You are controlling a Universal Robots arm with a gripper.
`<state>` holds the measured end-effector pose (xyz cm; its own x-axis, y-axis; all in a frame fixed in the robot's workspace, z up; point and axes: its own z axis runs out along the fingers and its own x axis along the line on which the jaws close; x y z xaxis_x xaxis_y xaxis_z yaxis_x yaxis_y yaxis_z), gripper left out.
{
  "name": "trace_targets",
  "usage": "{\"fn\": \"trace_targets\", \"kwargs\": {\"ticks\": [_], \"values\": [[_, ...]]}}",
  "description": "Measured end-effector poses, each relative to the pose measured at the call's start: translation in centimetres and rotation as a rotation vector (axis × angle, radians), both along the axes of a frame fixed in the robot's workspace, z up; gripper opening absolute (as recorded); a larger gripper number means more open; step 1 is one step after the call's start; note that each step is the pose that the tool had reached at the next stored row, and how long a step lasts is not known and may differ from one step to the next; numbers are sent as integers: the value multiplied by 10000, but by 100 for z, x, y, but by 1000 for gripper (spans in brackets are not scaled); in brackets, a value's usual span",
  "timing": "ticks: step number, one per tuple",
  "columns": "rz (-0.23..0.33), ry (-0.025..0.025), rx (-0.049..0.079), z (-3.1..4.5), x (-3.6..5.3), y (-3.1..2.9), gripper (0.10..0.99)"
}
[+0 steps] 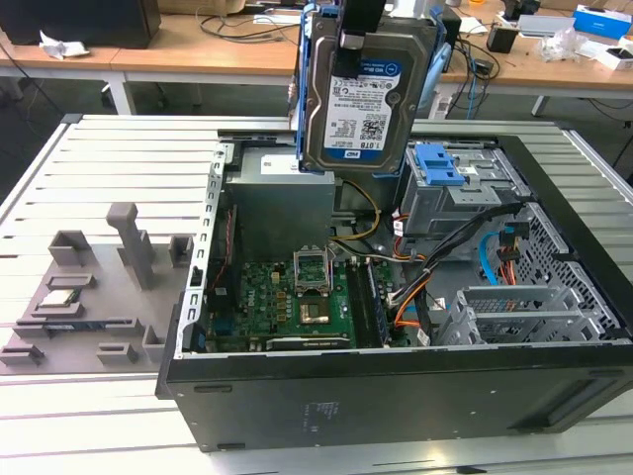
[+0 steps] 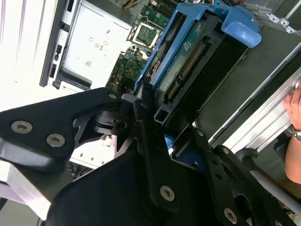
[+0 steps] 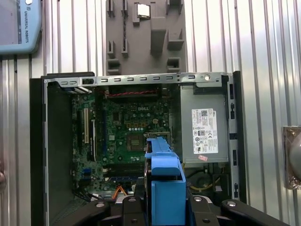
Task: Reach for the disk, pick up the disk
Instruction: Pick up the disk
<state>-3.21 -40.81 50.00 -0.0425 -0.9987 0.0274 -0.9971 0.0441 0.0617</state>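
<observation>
The disk (image 1: 368, 104) hangs upright in the air above the open computer case (image 1: 396, 396), its blue-and-white label facing the exterior camera and blue rails along its edges. My gripper (image 1: 353, 38) comes down from above and is shut on the disk's upper edge. In the second wrist view the black fingers (image 2: 146, 122) clamp the disk (image 2: 188, 52), whose green circuit board and connector side show. In the first wrist view the disk (image 3: 163, 181) appears edge-on as a blue rail between the fingers, over the motherboard.
Inside the case lie the motherboard (image 1: 297, 302), the grey power supply (image 3: 203, 127) and the drive cage with its blue latch (image 1: 438, 163). A grey fixture with a processor chip (image 1: 61, 297) sits at the exterior view's left. A person's hand (image 2: 294, 113) rests nearby.
</observation>
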Motion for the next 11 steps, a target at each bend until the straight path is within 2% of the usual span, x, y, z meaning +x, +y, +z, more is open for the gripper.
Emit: {"fn": "trace_targets", "kwargs": {"ticks": [11], "values": [[0, 0, -8, -1, 0, -25, 365]]}}
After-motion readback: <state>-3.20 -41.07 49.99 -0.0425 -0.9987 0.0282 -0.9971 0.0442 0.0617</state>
